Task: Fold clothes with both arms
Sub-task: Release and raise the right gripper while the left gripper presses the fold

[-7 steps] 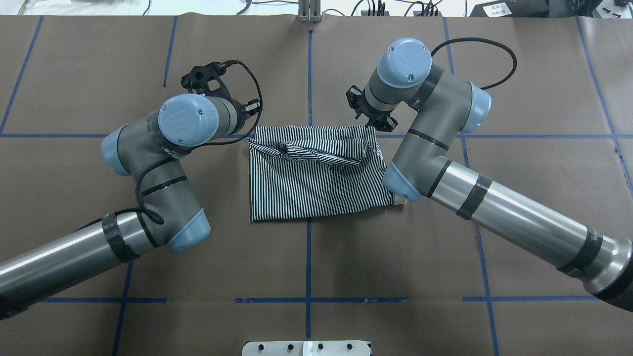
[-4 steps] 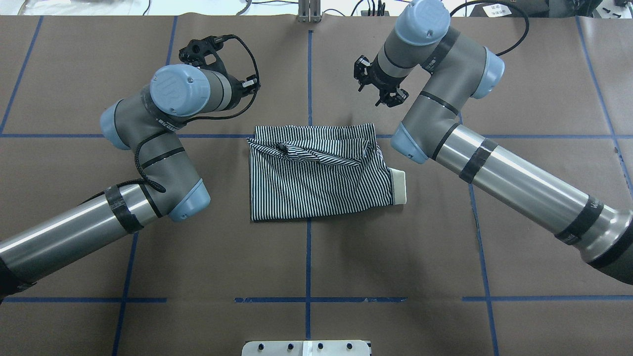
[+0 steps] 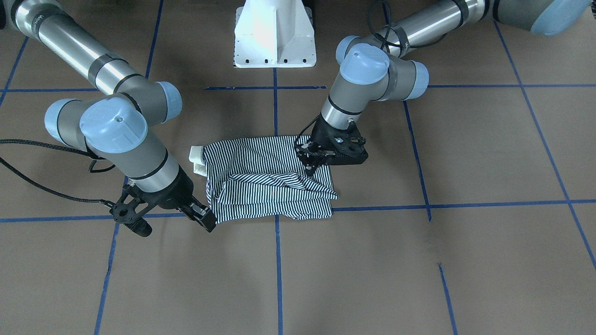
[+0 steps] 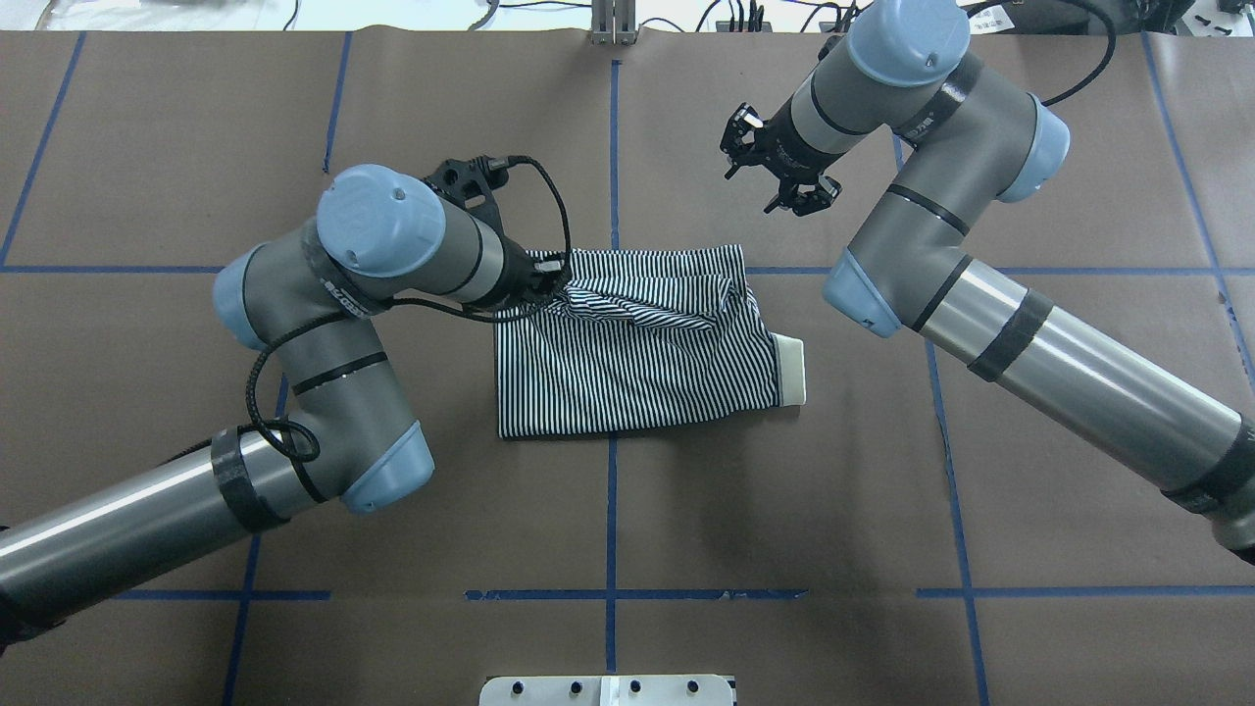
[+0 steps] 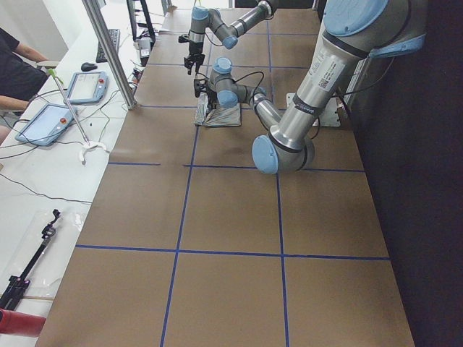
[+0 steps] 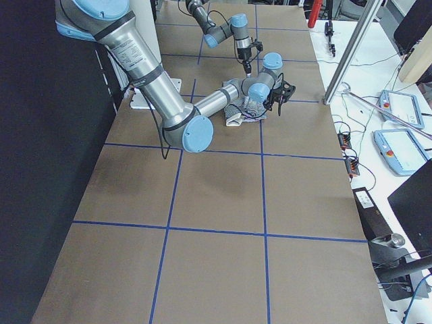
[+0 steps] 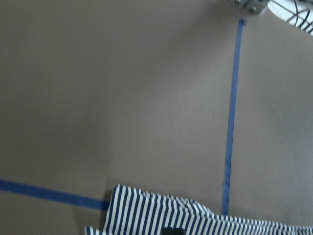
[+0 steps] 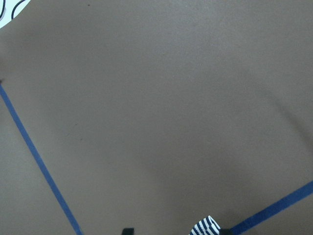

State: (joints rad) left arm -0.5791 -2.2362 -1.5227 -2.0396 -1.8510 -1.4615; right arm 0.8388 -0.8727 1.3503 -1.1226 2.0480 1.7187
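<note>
Overhead exterior: one striped polo shirt (image 4: 637, 373) lies folded mid-frame, with two grippers near it. Right gripper (image 4: 779, 172), upper right, has its jaws spread. Left gripper (image 4: 544, 275) is at the shirt's upper-left corner, jaws hidden, can't tell.

Two jointed arms, left arm (image 4: 333, 392) and right arm (image 4: 1059, 382). Polished silver tubes ringed with black tape bands (image 4: 235, 479); matte grey housings with white lettering; rounded light-blue caps (image 4: 377, 211) dotted with small screws. Looped black cables (image 4: 250, 392). White flared pedestal (image 3: 274, 32) with bolt holes.
</note>
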